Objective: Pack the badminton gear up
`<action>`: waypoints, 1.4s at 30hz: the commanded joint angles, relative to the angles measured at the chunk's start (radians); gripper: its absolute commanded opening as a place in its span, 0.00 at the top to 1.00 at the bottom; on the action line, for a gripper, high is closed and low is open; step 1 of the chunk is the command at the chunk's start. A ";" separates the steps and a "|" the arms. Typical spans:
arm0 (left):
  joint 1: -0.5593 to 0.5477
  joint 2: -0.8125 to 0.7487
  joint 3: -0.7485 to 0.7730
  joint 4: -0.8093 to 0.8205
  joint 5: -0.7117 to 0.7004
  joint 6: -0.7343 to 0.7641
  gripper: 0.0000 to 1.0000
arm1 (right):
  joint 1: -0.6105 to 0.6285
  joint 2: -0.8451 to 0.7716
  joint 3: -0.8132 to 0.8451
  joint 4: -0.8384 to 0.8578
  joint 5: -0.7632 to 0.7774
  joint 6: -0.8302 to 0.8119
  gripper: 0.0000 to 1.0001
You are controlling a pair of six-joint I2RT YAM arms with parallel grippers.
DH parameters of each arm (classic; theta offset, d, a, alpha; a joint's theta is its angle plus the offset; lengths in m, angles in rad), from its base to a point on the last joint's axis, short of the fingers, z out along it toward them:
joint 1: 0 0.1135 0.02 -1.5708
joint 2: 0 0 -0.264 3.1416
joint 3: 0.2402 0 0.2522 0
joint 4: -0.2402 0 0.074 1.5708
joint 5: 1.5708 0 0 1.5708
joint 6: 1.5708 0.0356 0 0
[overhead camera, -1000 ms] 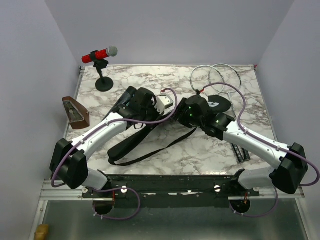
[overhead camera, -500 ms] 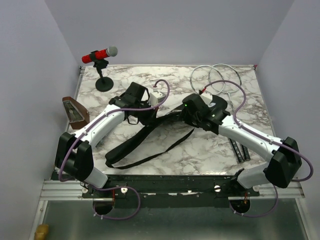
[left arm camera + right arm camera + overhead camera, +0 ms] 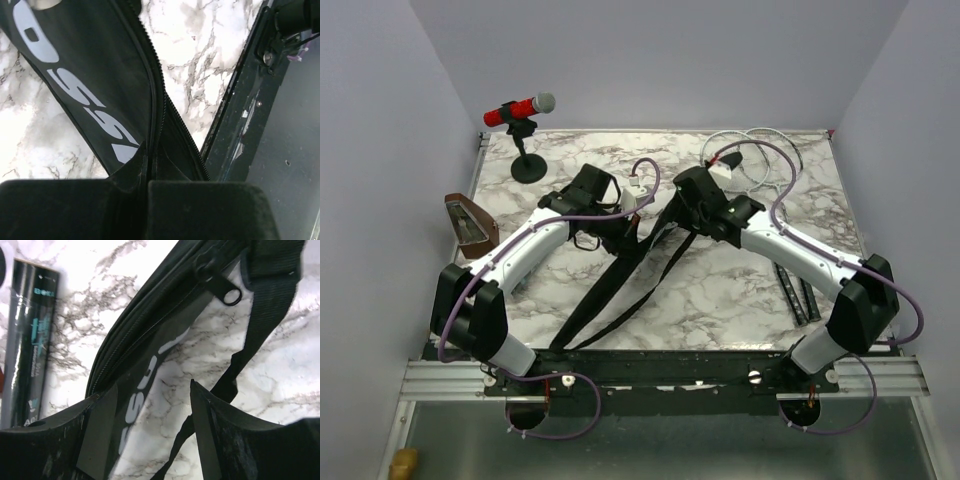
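The black racket bag with white lettering hangs between both grippers above the middle of the table. My left gripper is shut on the bag's edge beside its zipper, which shows in the left wrist view. My right gripper is open, its jaws astride the bag's lettered side without gripping it. The bag's straps trail to the near edge. The rackets lie at the far right. The black tube lies on the left and also shows in the right wrist view. No shuttlecocks are in view.
A red microphone on a black stand is at the far left. A brown wedge sits at the left edge. The table's dark front rail runs near the left gripper. A zipper pull hangs off the bag.
The right arm has swung away from me. The bag has drawn up narrower, and its straps have swung toward the near edge. The left gripper keeps its hold.
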 commanded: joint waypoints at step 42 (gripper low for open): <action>0.046 -0.015 -0.083 0.202 -0.115 -0.232 1.00 | 0.157 -0.038 -0.191 0.209 -0.087 0.152 0.59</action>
